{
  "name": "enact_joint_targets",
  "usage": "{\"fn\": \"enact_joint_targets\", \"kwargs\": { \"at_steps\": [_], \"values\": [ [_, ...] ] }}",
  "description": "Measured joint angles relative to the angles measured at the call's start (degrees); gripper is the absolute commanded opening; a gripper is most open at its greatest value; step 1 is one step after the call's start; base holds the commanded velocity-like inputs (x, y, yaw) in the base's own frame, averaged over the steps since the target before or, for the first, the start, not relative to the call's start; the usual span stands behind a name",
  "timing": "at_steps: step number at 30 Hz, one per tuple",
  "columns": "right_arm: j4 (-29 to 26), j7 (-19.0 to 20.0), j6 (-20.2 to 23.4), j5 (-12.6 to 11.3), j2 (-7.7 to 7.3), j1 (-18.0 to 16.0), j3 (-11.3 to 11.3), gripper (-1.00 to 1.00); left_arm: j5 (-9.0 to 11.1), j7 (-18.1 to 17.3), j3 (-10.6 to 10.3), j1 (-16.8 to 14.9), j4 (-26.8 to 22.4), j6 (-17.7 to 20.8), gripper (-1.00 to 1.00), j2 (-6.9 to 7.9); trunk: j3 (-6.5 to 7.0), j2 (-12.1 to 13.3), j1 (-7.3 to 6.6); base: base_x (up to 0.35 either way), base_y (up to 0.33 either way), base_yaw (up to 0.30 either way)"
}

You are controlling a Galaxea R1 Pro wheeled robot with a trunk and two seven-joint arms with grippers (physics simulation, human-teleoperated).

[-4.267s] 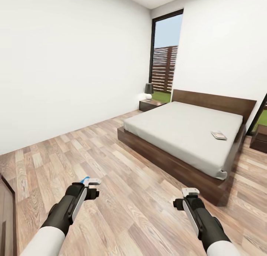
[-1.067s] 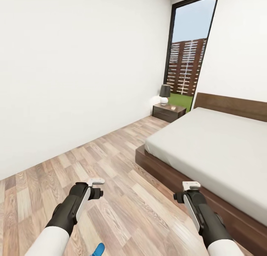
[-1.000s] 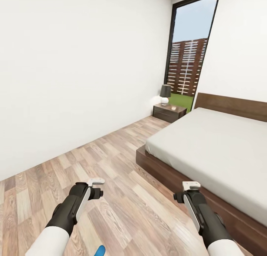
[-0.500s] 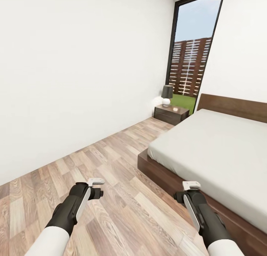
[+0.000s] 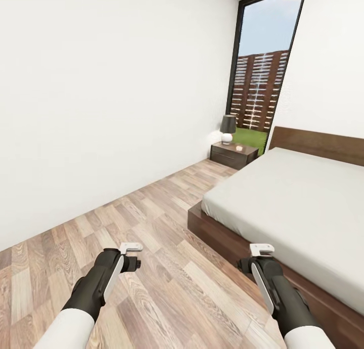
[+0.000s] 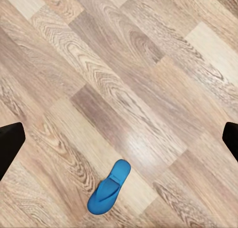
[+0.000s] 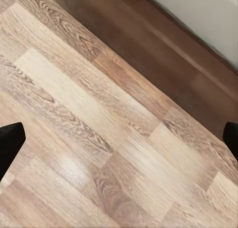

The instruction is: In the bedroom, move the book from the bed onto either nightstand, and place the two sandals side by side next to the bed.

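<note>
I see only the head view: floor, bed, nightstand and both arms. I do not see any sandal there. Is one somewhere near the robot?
Observer: Yes. The left wrist view shows one blue sandal lying flat on the wood floor, in the direction the left gripper points.
Operator: Is that gripper open?
Observer: Yes. Its fingers stand wide apart with nothing between them, and they do not touch the sandal.
Operator: And the right side?
Observer: The right wrist view shows the right gripper open as well, pointing at bare floor just beside the dark wooden side of the bed.
</note>
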Motion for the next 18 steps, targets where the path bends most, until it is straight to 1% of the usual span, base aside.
{"fn": "enact_joint_targets", "kwargs": {
  "at_steps": [10,11,12,14,18],
  "values": [
    [-1.4,0.0,0.0,0.0,0.05,0.0,0.0,1.0,0.1,0.0,-1.1,0.0,-0.1,0.1,1.0,0.05,-1.8,-4.0,2.2,0.0,0.0,0.0],
    [-2.7,0.0,0.0,0.0,0.12,0.1,0.0,1.0,0.1,0.0,-1.2,0.0,0.0,0.2,1.0,0.06,-1.97,-4.4,2.42,0.0,0.0,0.0],
    [-5.5,0.0,0.3,0.1,0.25,0.2,0.1,1.0,0.1,0.0,-1.2,0.1,0.4,0.3,1.0,0.19,-2.15,-4.8,2.63,0.0,0.0,0.0],
    [-8.9,0.0,0.5,0.1,0.31,0.4,0.1,1.0,0.0,0.1,-1.2,0.1,1.5,0.4,1.0,0.34,-2.51,-5.6,3.08,0.0,0.0,0.0],
    [-13.4,0.0,1.4,0.1,0.35,0.9,0.1,1.0,-0.1,0.1,-1.2,0.1,5.1,0.4,1.0,0.54,-3.23,-7.2,3.96,0.0,0.0,0.0]
  ]
}}
